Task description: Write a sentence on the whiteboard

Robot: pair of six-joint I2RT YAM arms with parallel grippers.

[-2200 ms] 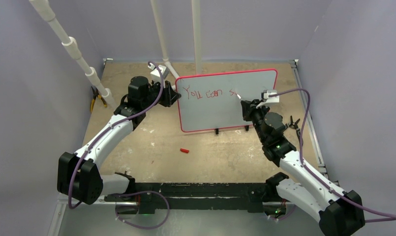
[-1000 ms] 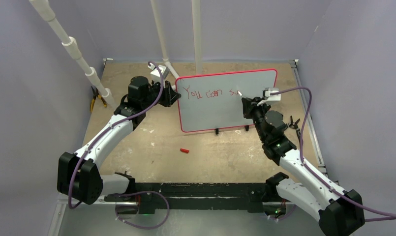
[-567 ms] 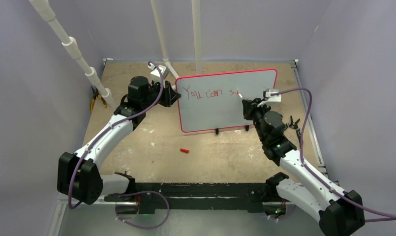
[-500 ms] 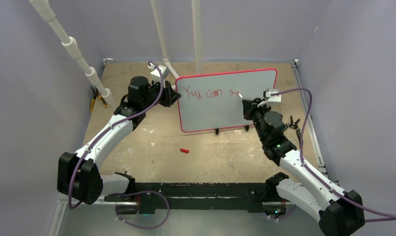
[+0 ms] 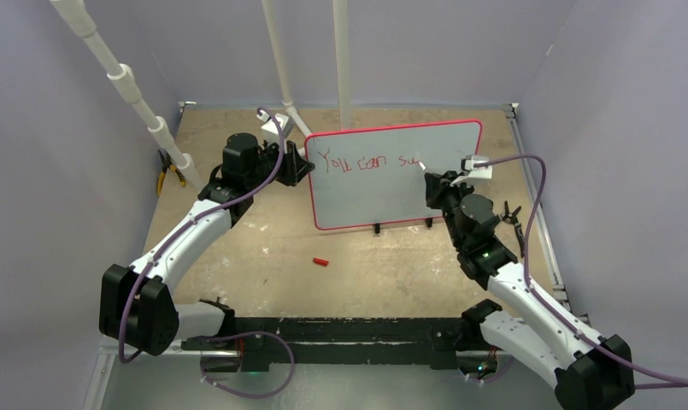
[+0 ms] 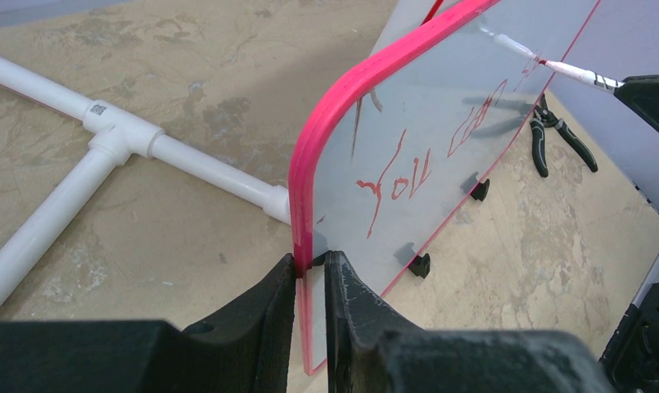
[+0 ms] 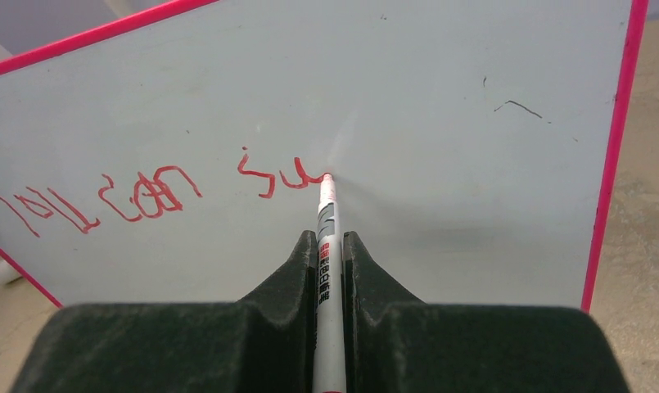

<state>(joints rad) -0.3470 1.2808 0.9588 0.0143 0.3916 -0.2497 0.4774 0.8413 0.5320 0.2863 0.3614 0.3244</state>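
The whiteboard (image 5: 383, 192) stands upright on small black feet at the table's middle back. Its red-pink frame shows in the left wrist view (image 6: 367, 74) and its face in the right wrist view (image 7: 440, 98). The sentence (image 5: 366, 161) reads "You can su" in red; it also shows in the right wrist view (image 7: 146, 192). My left gripper (image 6: 311, 266) is shut on the board's left edge. My right gripper (image 7: 330, 241) is shut on a white marker (image 7: 327, 237). The marker's red tip touches the board at the end of the last letter.
A red marker cap (image 5: 321, 261) lies on the table in front of the board. Pliers (image 5: 171, 171) lie at the left edge, another pair (image 5: 511, 213) at the right. White pipes (image 6: 129, 147) lie and stand behind the board.
My right gripper has moved the marker tip a little to the right along the board, adding to the last letter. The left arm and the board have not moved.
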